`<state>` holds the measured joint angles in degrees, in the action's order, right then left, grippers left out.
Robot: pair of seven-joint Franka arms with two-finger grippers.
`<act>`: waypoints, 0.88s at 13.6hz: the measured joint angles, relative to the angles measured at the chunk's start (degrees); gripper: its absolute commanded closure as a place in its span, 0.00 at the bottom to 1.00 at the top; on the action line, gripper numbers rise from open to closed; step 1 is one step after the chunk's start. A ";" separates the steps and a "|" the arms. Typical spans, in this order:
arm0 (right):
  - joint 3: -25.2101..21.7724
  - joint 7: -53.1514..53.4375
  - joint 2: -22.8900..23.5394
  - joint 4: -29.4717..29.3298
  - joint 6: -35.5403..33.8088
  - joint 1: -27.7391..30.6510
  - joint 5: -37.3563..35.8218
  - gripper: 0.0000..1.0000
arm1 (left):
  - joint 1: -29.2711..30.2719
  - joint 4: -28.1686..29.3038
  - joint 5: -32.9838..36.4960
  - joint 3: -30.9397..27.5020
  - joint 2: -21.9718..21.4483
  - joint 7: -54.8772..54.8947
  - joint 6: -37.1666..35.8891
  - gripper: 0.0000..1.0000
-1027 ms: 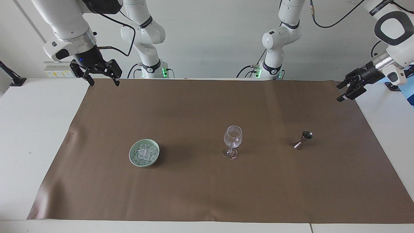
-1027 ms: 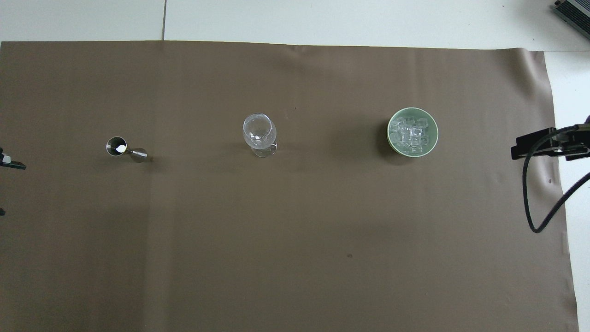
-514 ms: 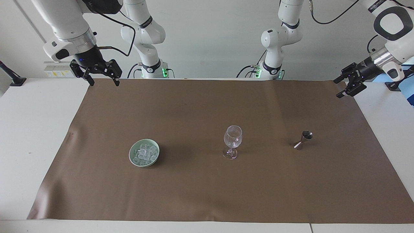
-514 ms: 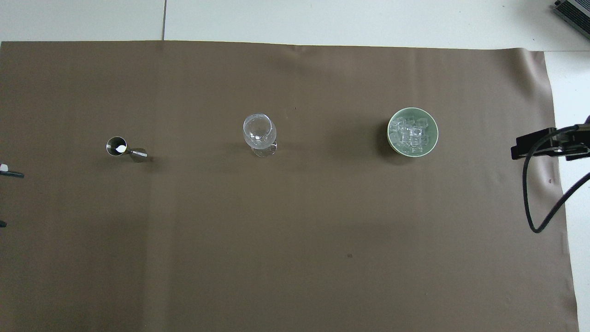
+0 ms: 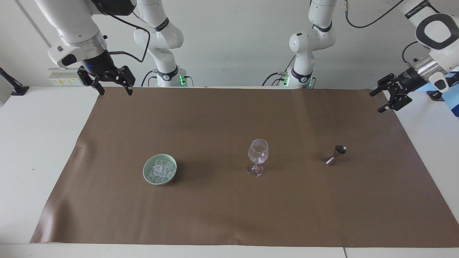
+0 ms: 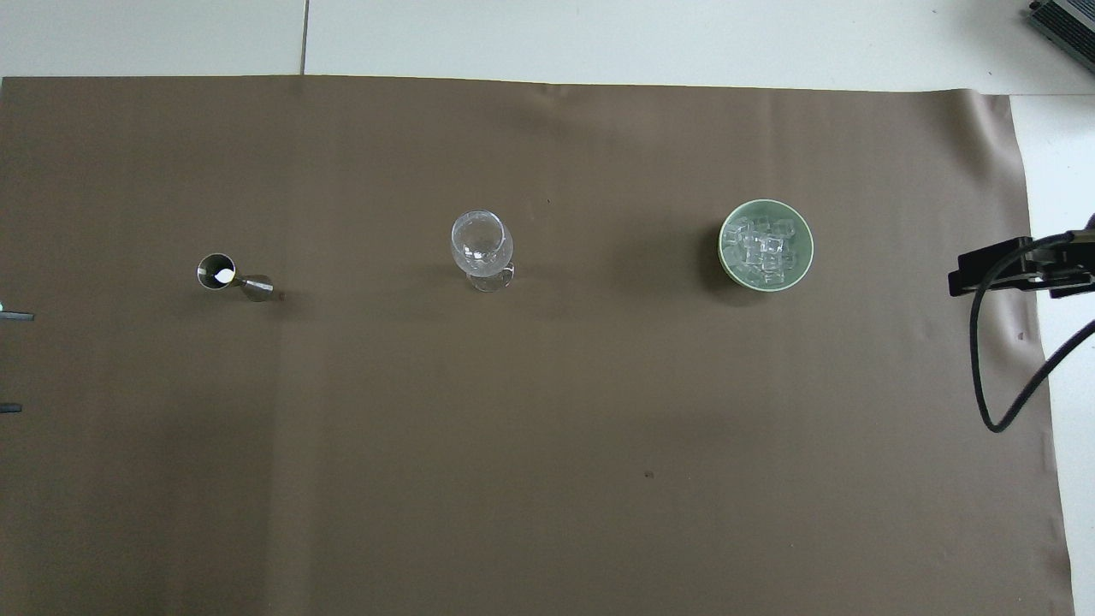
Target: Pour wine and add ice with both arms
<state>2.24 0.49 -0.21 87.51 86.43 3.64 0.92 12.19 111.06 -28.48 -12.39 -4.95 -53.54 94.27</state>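
Note:
The wine shows only as a small dark metal jigger (image 5: pixel 336 154) standing on the brown mat toward the left arm's end; it also shows in the overhead view (image 6: pixel 233 279). Clear ice cubes (image 5: pixel 160 168) fill a pale green bowl (image 5: pixel 145 171) toward the right arm's end, and appear again from above (image 6: pixel 764 248). A clear stemmed glass (image 5: pixel 258 157) stands between them. My left gripper (image 5: pixel 377 101) is open and empty, up over the mat's corner by its base. My right gripper (image 5: pixel 115 91) is open and empty, up over the mat's other near corner.
The brown mat (image 5: pixel 215 118) covers most of the white table. A black cable (image 6: pixel 992 368) hangs from the right wrist over the mat's edge. The arm bases stand at the table's robot end.
The left gripper has swung and turned at the wrist, staying over the mat's corner. The right arm, jigger, glass and bowl have not moved.

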 measured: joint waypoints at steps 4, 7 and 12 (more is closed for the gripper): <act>0.00 0.00 0.00 0.00 0.00 0.00 0.00 0.00 | 0.01 0.81 -4.19 -2.94 0.00 -1.77 1.66 0.00; 0.00 0.00 0.00 0.00 0.00 0.00 0.00 0.00 | 0.00 3.03 -6.84 -3.14 0.05 -2.80 3.70 0.00; 0.00 0.00 0.00 0.00 0.00 0.00 0.00 0.00 | -0.03 6.46 -12.20 -3.13 1.09 -2.87 6.13 0.00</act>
<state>2.24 0.49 -0.21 87.51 86.43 3.64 0.92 12.15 117.52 -40.68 -15.52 -3.86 -56.41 100.40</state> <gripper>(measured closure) 0.000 0.000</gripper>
